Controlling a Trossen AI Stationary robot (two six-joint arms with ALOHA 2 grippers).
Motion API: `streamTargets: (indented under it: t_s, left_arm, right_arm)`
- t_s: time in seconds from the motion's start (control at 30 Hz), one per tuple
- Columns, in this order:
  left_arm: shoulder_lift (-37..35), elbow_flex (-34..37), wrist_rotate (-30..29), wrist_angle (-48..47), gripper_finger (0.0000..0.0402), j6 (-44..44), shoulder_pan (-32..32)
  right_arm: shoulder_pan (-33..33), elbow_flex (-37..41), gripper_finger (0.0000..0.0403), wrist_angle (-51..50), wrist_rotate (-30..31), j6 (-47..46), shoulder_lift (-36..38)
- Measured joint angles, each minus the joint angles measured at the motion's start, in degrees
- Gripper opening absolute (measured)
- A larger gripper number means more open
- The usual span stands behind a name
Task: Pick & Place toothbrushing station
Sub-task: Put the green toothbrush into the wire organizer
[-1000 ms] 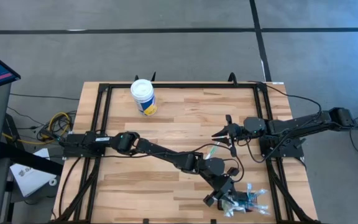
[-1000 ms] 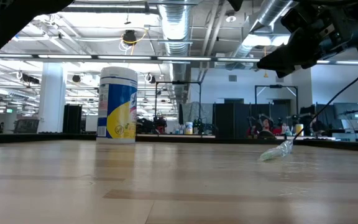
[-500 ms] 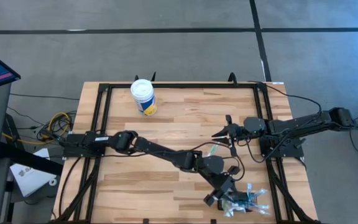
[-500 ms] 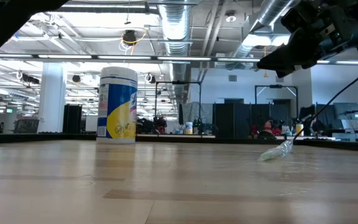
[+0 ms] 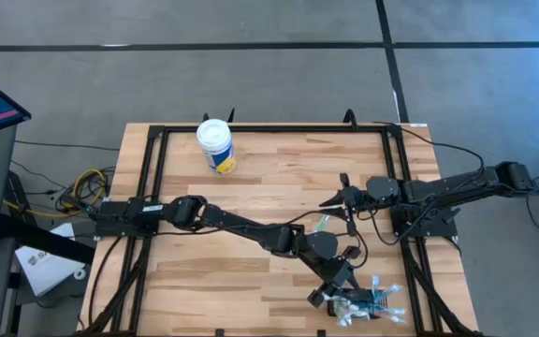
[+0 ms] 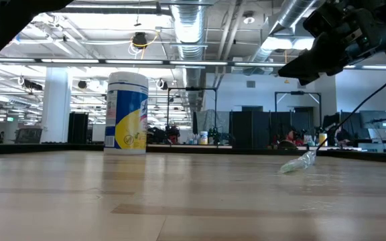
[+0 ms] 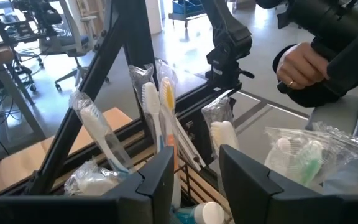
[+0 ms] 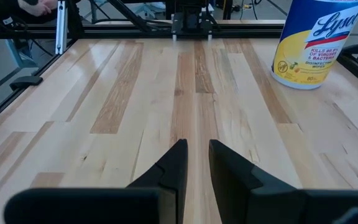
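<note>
The toothbrushing station [image 5: 368, 305] is a small black ribbed holder [image 7: 188, 182] with several plastic-wrapped toothbrushes [image 7: 157, 106] standing in it. It is at the table's near right corner, and my left gripper [image 5: 335, 296] [image 7: 196, 154] is partly open over it. Whether it is clear of the table does not show. My right gripper [image 5: 330, 198] [image 8: 196, 146] hovers over the right half of the table. It is open by a narrow gap and has nothing between its fingers. My left gripper has nothing between its two fingers; the station's black ribbed body [image 7: 190, 186] is below and beyond them. The fingers come nearly level from the table's left, slanting a little down. The wrapped toothbrushes stand up out of the holder beyond the fingertips.
A white-lidded yellow-and-blue wipes tub [image 5: 216, 146] [image 6: 127, 112] stands at the far left of the table. One wrapped toothbrush [image 5: 318, 225] [image 6: 297, 163] lies on the wood near the right gripper. A black frame [image 5: 157, 140] rims the table. A person's hand [image 7: 300, 62] shows beyond the near right corner.
</note>
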State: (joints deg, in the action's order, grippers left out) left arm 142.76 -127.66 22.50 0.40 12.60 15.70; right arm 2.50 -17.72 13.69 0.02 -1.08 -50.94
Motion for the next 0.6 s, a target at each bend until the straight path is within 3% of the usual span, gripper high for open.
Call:
streamTargets:
  t_s: [0.2, 0.43, 0.6]
  left_arm:
    - [-3.0, 0.1, -0.7, -2.7, 0.0123, 0.0, 0.1]
    - [-7.4, 0.2, -7.7, -14.9, 0.0123, -2.2, 0.3]
    - [-11.2, 5.0, -10.3, -17.6, 0.0123, -4.1, 0.2]
  right_arm:
    - [0.0, 0.0, 0.0058, 0.0, 0.0, 0.0, 0.0]
    - [0.0, 0.0, 0.0058, 0.0, 0.0, 0.0, 0.0]
    - [0.0, 0.0, 0.0058, 0.0, 0.0, 0.0, 0.0]
